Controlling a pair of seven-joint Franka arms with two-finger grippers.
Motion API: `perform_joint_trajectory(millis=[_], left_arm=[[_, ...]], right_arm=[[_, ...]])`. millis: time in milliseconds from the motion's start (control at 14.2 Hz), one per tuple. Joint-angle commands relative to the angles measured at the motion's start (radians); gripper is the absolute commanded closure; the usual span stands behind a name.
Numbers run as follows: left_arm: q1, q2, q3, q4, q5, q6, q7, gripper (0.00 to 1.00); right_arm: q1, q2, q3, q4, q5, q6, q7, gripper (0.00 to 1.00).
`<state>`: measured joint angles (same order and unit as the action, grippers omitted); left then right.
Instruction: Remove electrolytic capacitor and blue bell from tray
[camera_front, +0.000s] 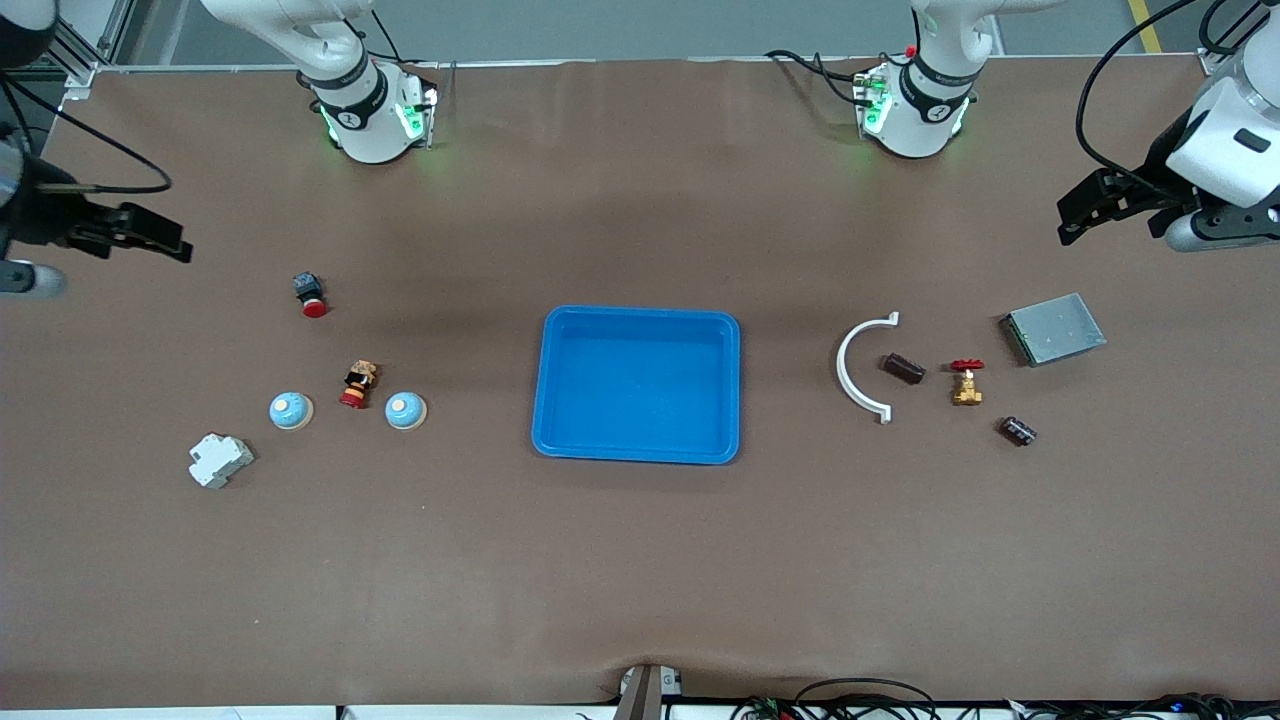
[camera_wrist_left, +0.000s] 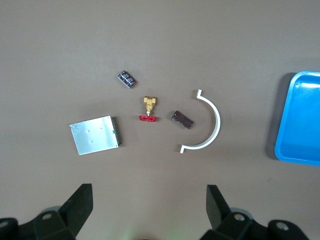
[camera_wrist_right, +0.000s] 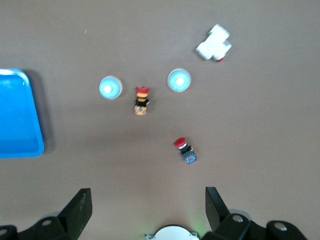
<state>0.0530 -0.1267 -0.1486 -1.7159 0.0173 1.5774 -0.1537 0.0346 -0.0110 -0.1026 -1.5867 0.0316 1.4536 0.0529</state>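
Two pale blue dome bells (camera_front: 291, 410) (camera_front: 405, 410) sit toward the right arm's end of the table, also seen in the right wrist view (camera_wrist_right: 179, 80) (camera_wrist_right: 110, 87). A dark striped capacitor (camera_front: 1018, 431) (camera_wrist_left: 127, 79) lies toward the left arm's end, and a second dark brown cylinder (camera_front: 903, 368) (camera_wrist_left: 182, 119) lies beside a white arc. The blue tray (camera_front: 545, 385) (camera_wrist_left: 300, 120) (camera_wrist_right: 17, 115) sits mid-table, empty. My left gripper (camera_front: 1085, 215) (camera_wrist_left: 149, 192) hangs open over bare table at its end. My right gripper (camera_front: 150, 235) (camera_wrist_right: 148, 192) hangs open over its end.
A white curved bracket (camera_front: 858, 368), a brass valve with a red handle (camera_front: 966, 382) and a silver box (camera_front: 1054, 329) lie near the capacitor. A red push button (camera_front: 310, 295), a small red-and-yellow switch (camera_front: 358, 385) and a white breaker (camera_front: 220, 460) lie around the bells.
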Motion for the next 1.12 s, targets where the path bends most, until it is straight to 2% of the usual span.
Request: perform_joint_trajectory(millis=[0, 140, 281, 1053], left_arm=[[0.005, -0.028, 0.0, -0.017, -0.005, -0.01, 0.005, 0.0], [0.005, -0.028, 0.001, -0.017, -0.005, -0.01, 0.006, 0.0], [0.005, -0.03, 0.001, -0.017, -0.005, -0.011, 0.006, 0.0], [0.007, -0.036, 0.0, -0.027, -0.003, -0.013, 0.003, 0.0]], right_arm=[[-0.056, 0.042, 0.021, 0.088, -0.002, -0.007, 0.001, 0.0], [-0.073, 0.051, 0.024, 0.1, -0.001, -0.007, -0.001, 0.0], [-0.084, 0.046, 0.058, 0.099, -0.01, -0.009, -0.001, 0.0], [-0.078, 0.04, 0.055, 0.091, -0.016, -0.001, -0.001, 0.0]])
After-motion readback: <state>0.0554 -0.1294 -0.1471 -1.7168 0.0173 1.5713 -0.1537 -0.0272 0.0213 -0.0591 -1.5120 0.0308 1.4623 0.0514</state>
